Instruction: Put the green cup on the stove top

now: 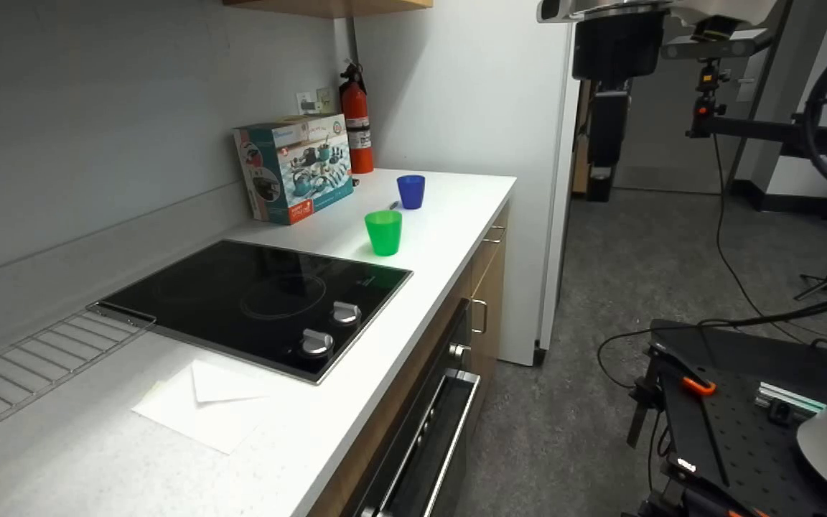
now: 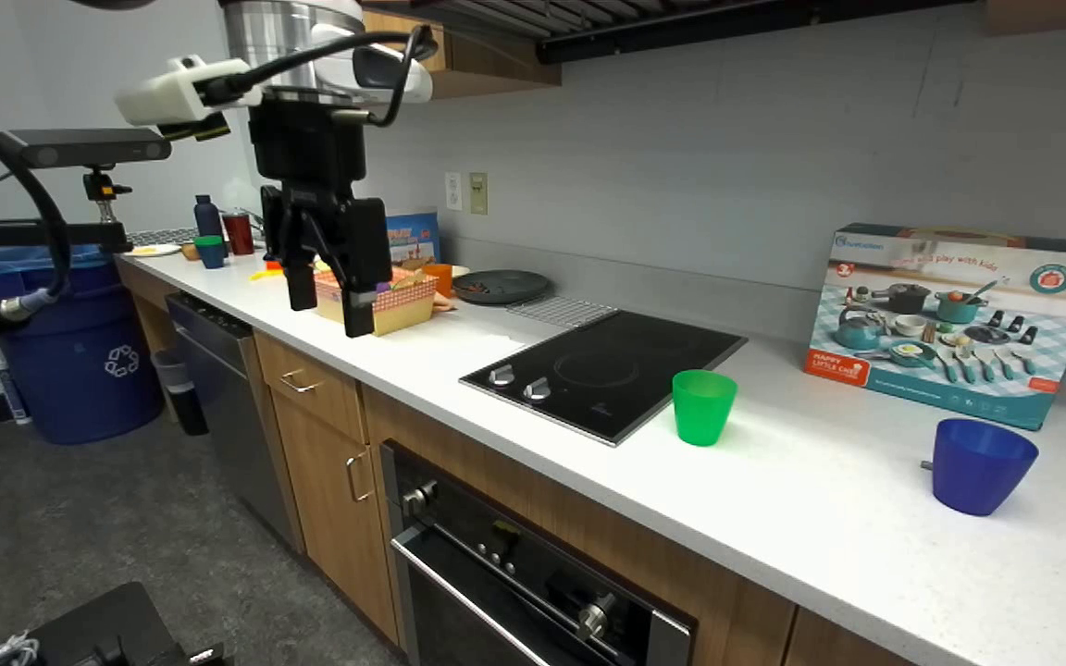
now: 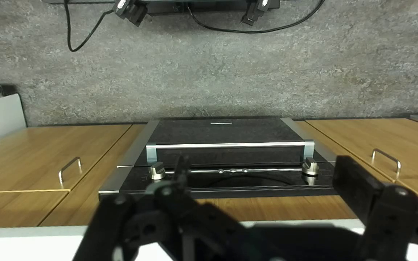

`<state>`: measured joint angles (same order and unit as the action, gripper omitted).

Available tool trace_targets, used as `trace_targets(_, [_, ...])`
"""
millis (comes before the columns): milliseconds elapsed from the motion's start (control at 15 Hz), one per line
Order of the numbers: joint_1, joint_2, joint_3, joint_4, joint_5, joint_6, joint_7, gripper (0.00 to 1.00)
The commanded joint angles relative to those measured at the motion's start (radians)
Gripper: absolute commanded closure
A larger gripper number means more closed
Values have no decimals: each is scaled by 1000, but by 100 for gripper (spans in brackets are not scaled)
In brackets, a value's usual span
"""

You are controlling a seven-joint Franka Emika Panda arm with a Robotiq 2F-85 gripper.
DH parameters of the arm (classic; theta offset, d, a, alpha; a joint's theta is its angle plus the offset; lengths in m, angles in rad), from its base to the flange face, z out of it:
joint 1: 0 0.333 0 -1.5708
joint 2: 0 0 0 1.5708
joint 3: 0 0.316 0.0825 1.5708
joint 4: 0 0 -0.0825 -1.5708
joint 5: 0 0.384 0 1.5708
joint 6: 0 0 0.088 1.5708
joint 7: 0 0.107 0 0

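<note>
The green cup [image 1: 384,234] stands upright on the white counter, just off the near edge of the stove top [image 1: 205,283]. In an exterior view the cup [image 2: 703,408] stands beside the corner of the black glass stove top [image 2: 602,370], which has two silver knobs. My gripper [image 2: 331,307] hangs high, pointing down, with its fingers apart and nothing between them. It also shows high up, away from the counter, in an exterior view [image 1: 600,188]. In the wrist view the open fingers [image 3: 263,168] are over the oven front; the cup does not show there.
A blue cup [image 1: 411,192] and a toy box [image 2: 954,328] stand past the green cup. A wire rack [image 1: 47,362] and white paper [image 1: 205,406] lie beside the stove top. An oven with a handle [image 3: 230,145] is below. A yellow basket [image 2: 403,310] stands farther along the counter.
</note>
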<state>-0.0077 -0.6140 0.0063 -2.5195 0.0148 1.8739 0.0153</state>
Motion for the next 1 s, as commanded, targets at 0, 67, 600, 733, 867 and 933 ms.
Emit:
trace_targets(0, [2, 0, -2, 2, -1, -2, 0, 0])
trace_targets(67, [2, 0, -2, 2, -1, -2, 0, 0])
trace_targets(600, [2, 0, -2, 2, -1, -2, 0, 0])
trace_targets(733, [0, 1, 0, -1, -8, 24, 0, 0])
trace_targets(867, [-4, 7, 0, -1, -7, 59, 9, 0])
trace_targets(933, [-6, 8, 1, -2, -7, 81, 14, 0])
